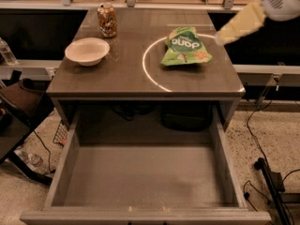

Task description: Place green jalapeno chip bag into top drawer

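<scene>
The green jalapeno chip bag lies flat on the right half of the grey table top, inside a bright ring of light. The top drawer is pulled fully out toward me below the table's front edge, and a black pouch and cables lie at its back. My gripper comes in from the upper right on a pale yellowish arm. It hovers just right of the bag, near the table's right edge, and holds nothing that I can see.
A white bowl sits on the left of the table and a brown soda can stands behind it. A dark chair stands on the floor at the left. Cables and a stand lie at the right.
</scene>
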`<state>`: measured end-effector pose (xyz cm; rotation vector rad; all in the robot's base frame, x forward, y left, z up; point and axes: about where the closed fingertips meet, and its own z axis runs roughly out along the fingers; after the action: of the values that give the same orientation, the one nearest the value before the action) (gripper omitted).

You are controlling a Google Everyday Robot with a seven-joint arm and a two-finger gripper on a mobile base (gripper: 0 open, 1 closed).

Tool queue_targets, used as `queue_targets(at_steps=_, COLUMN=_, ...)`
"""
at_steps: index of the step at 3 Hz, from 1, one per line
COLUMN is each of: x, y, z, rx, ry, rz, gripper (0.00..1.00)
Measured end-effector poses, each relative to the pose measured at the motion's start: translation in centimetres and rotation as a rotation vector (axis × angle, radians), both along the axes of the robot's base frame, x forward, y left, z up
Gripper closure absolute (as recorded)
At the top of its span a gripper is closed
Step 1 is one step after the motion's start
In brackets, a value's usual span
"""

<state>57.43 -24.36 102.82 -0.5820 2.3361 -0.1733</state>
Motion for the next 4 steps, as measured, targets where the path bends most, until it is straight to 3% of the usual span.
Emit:
queue_targets(at_steps=1, x=4.8, y=1.2, z=-1.3, rx=0.126, ry=-0.090, rz=-0.019, gripper=0.00)
queue_targets(at_steps=2, x=4.8, y=1.2, z=-1.3, rx=0.126, ry=-0.090, rz=-0.019, gripper=0.00)
queue_targets(at_steps=4, x=10.8, y=4.9, z=-4.7, rx=0.164, ry=-0.087, rz=0.042, gripper=0.00)
